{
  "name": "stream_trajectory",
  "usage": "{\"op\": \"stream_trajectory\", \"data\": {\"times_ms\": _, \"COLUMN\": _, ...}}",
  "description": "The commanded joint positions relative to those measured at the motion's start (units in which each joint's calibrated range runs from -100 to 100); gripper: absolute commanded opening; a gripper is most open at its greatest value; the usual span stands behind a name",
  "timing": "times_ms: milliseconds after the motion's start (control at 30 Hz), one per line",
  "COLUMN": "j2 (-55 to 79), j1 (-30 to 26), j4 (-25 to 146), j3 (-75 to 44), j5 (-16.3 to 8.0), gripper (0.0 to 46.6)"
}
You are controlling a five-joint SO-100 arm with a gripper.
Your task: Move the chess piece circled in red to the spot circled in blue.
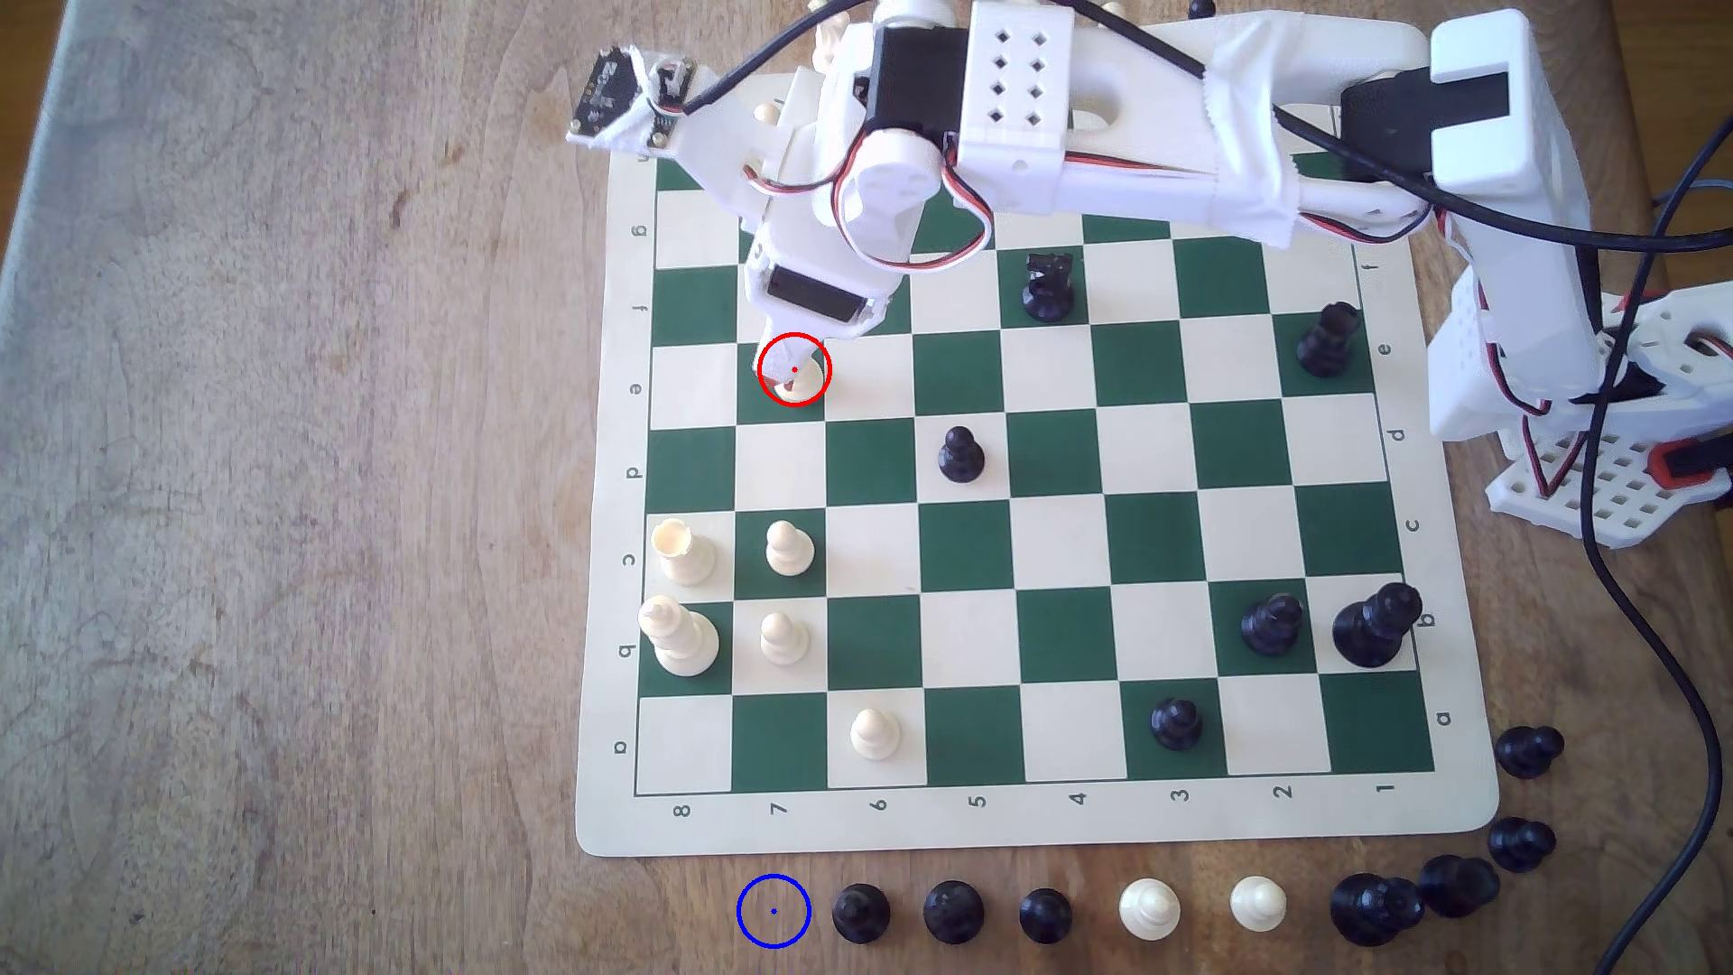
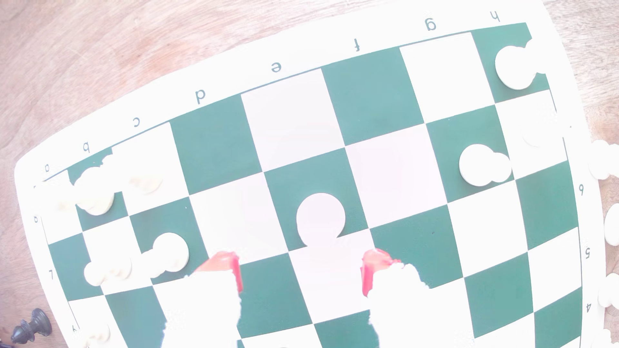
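The task is at its very start, as far as the pictures show; the white pawn (image 1: 799,380) stands on its green square inside the red circle, on the chessboard (image 1: 1032,825), and the blue-ringed spot (image 1: 774,910) on the bare wooden table (image 1: 281,469) is unoccupied, just off the board's near edge at the exterior view's left end of a row of captured pieces (image 1: 1046,914); so the grasp, the lift, the carry and the set-down are all left to do.

The gripper (image 1: 791,367) hangs directly over the pawn in the exterior view, its tip overlapping the piece inside the red ring; in the wrist view the gripper (image 2: 301,271) shows its two red-tipped fingers (image 2: 224,264) spread wide apart, with nothing between them; the pawn (image 2: 320,217) appears as a washed-out white disc just ahead of the gap, centred between the two tips but not yet inside them. That view is badly overexposed, so whether the fingers are level with the pawn's body or above its head is hard to say; it looks as though the arm must come lower and a little forward before closing.

The spot lies well apart from the pawn, across several rows of the board, with two other white pawns (image 1: 790,548) standing on the way.
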Motion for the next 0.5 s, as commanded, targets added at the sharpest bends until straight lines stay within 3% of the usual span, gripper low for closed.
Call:
{"op": "stream_trajectory", "data": {"times_ms": 0, "j2": -0.4, "j1": -0.2, "j4": -2.0, "j3": -5.1, "j5": 0.1, "gripper": 19.4}}
{"op": "stream_trajectory", "data": {"times_ms": 467, "j2": 9.4, "j1": -0.3, "j4": 0.4, "j3": -15.3, "j5": 0.4, "gripper": 15.9}}
